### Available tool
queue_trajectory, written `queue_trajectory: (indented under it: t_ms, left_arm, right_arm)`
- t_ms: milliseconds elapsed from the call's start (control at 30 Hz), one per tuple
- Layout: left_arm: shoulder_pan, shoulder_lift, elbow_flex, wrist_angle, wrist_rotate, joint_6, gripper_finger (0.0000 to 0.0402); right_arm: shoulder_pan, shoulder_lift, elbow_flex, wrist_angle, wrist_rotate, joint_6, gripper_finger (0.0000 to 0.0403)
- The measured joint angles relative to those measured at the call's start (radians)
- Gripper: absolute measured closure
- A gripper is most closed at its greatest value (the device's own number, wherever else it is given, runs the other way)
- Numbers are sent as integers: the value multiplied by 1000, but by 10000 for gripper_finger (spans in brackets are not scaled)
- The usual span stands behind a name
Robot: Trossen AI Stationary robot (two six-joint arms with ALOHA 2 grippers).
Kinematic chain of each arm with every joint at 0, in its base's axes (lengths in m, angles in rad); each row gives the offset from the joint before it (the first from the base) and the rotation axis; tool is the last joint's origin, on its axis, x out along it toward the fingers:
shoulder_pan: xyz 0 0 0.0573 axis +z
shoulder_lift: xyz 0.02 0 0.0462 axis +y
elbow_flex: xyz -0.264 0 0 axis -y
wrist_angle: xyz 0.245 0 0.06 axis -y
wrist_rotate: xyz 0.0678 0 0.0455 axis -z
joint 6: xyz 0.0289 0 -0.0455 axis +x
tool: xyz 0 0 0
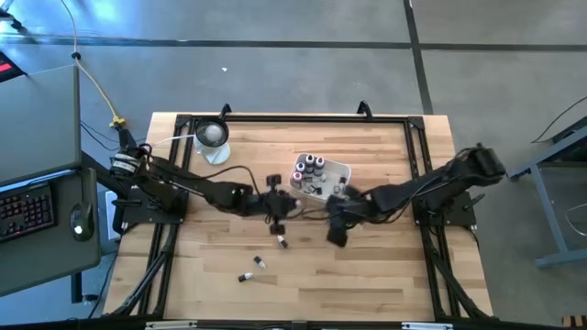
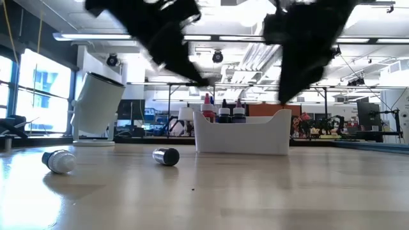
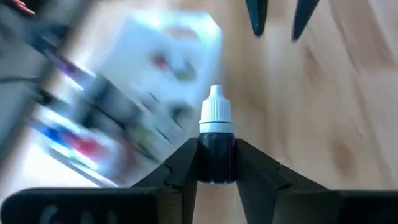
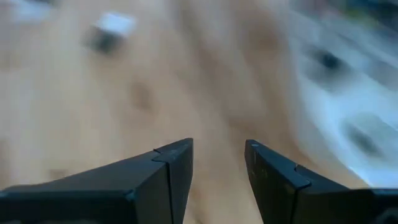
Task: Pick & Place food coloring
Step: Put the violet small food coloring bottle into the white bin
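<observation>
Near the table centre, at nine o'clock from the white tray, the left gripper is clamping a dark, white-capped food coloring bottle. Both arms are crowding the tray, so collision is looking likely. At six o'clock of it, the right gripper is hanging open, empty. Standing bottles are narrowing the drop space; loose bottles are lying at seven o'clock.
</observation>
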Motion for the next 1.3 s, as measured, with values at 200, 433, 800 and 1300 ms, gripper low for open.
queue_trajectory:
  t_ms: [200,433,800,1300]
  left_arm:
    - [88,24,106,68,43,37,308]
    - [230,164,140,194,271,-60,308]
    - [295,314,227,195,321,25,307]
    - [294,317,280,8,297,43,307]
  right_arm:
    - [73,-127,0,-393,215,268,263]
    - [168,-183,0,-480,338,342,263]
    - [168,-193,0,-467,344,276,263]
    - [163,-193,0,-417,324,275,263]
